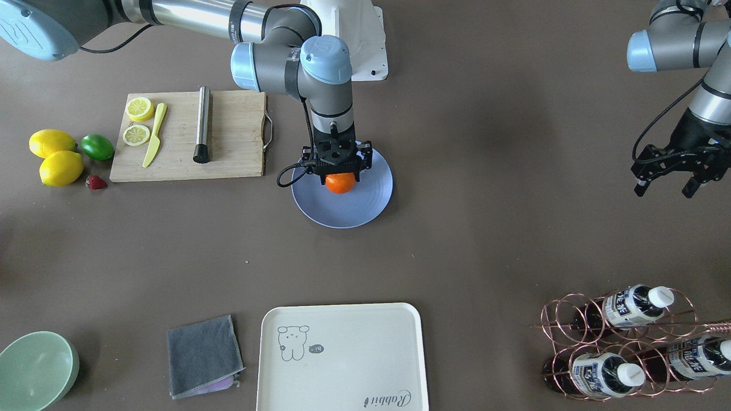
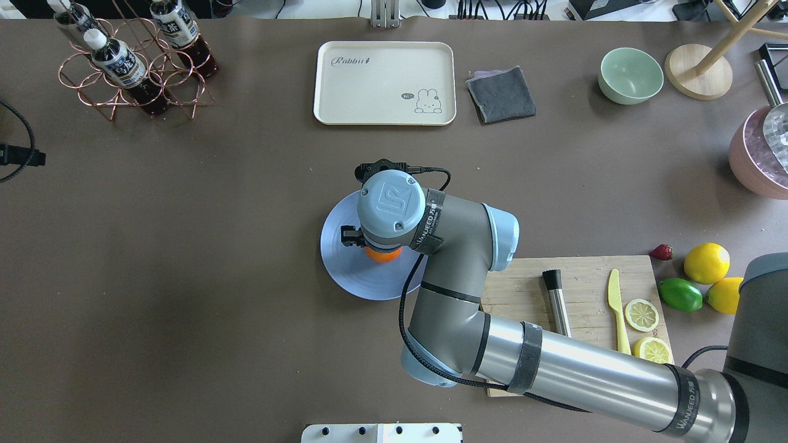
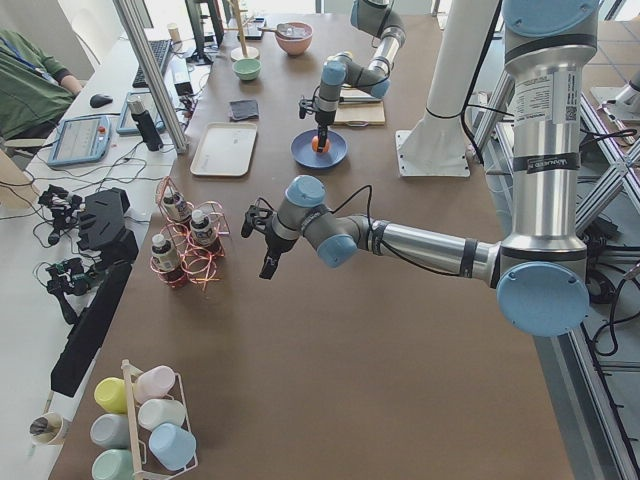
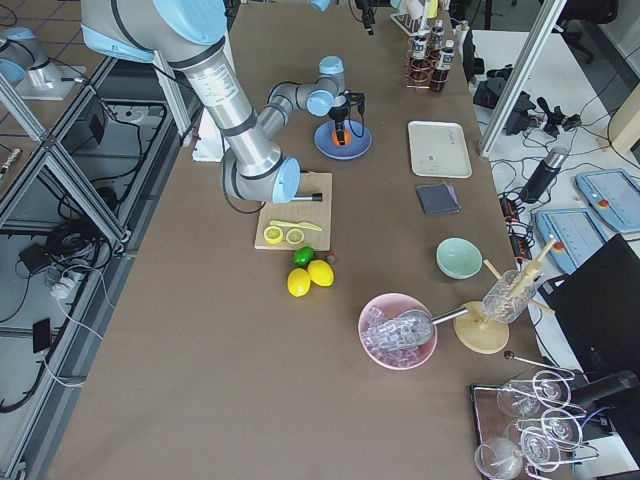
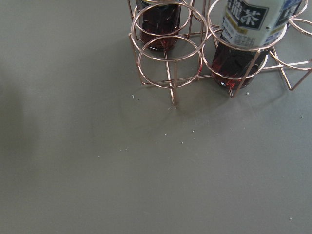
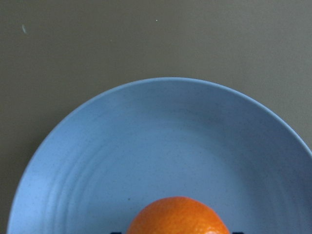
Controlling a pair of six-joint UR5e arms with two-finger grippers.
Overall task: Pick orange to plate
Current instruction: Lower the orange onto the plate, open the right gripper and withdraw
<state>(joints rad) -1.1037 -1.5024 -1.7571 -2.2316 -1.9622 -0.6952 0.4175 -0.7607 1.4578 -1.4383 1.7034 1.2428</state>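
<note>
Right gripper [image 1: 340,170] pointed straight down over the plate, fingers closed on either side of the orange [image 1: 340,184]. Left gripper [image 1: 668,184] hung over bare table near its own end, jaws spread, nothing between them.

Brown table [image 1: 491,228] carried everything.

Cream tray [image 1: 268,365], rectangular, with a printed bear and the word "Rabbit", lay at the operators' edge, nothing on it.

Wooden cutting board [image 1: 234,142] lay on the robot's right of the plate, just apart from it. On it: a steel cylinder [image 1: 203,123] with a dark end, a yellow knife [image 1: 154,137] and two lemon slices [image 1: 140,108].

Copper wire rack [image 1: 562,319] stood near the operators' edge on the robot's left, with three dark-liquid bottles [image 1: 631,306] standing in it, white caps up.

Plate [image 1: 342,211], periwinkle blue, sat near the table's middle. The orange was above its centre, between the closed fingers. The wrist view showed the blue surface spreading around the fruit. Could not tell whether the orange touched the plate or was held just clear of it.

Pale green bowl [image 1: 57,342] sat at the corner beyond the cloth.

Grey cloth [image 1: 203,354], folded, lay just beside the tray.

Two lemons [image 1: 52,142], a lime [image 1: 97,146] and a strawberry [image 1: 96,182] were grouped past the board's far end.
</note>
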